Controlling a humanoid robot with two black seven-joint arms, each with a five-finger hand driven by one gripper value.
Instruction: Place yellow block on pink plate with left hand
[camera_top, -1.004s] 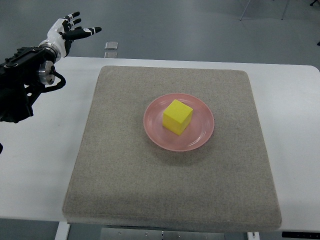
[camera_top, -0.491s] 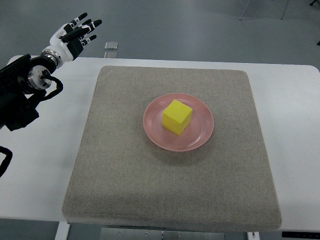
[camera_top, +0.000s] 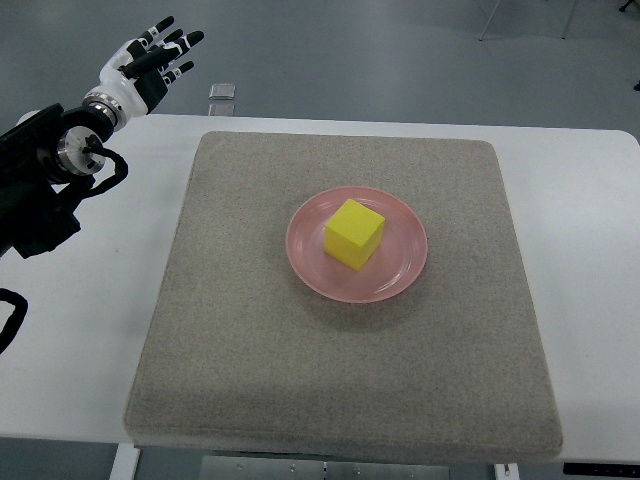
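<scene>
The yellow block (camera_top: 354, 233) sits upright on the pink plate (camera_top: 400, 275), well off to the lower right of the left robot hand (camera_top: 147, 64), which hovers past the tabletop's (camera_top: 90, 330) far left corner, fingers spread and holding nothing. Placement looks complete; a clean finish means drawing the arm away without brushing the grey mat (camera_top: 240, 350).

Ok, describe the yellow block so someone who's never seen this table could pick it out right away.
Start at the white table, which carries a large grey felt mat. Near the mat's middle sits a round pink plate, and the yellow block rests on it. It is the only cube and the only yellow thing in view; the left hand is open, far off at the table's back left corner.
</scene>
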